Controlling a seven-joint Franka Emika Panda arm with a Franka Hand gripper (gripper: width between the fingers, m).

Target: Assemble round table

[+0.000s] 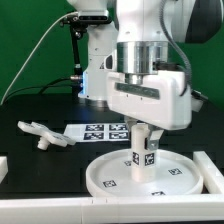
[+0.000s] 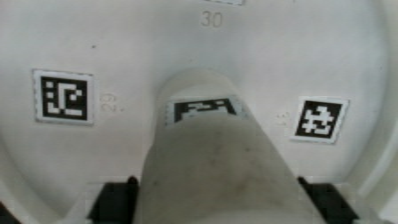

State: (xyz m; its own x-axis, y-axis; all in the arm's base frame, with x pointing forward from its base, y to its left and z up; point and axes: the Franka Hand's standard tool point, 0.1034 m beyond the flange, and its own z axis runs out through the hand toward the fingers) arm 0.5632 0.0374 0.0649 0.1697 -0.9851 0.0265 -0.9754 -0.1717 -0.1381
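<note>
The round disc (image 1: 150, 176) lies flat on the black table at the front, tags on its face. The white cylindrical leg (image 1: 143, 150) stands upright on the disc's middle. My gripper (image 1: 143, 132) is shut on the leg's upper part from above. In the wrist view the leg (image 2: 217, 150) runs down between my two black fingertips (image 2: 118, 198) to the disc (image 2: 107, 60), with tags either side of it. The branched foot piece (image 1: 38, 132) lies on the table at the exterior view's left, apart from the gripper.
The marker board (image 1: 95, 131) lies flat behind the disc. White raised borders edge the table at the front (image 1: 60, 208) and at the exterior view's right (image 1: 210, 170). A stand with cables (image 1: 80, 60) rises at the back.
</note>
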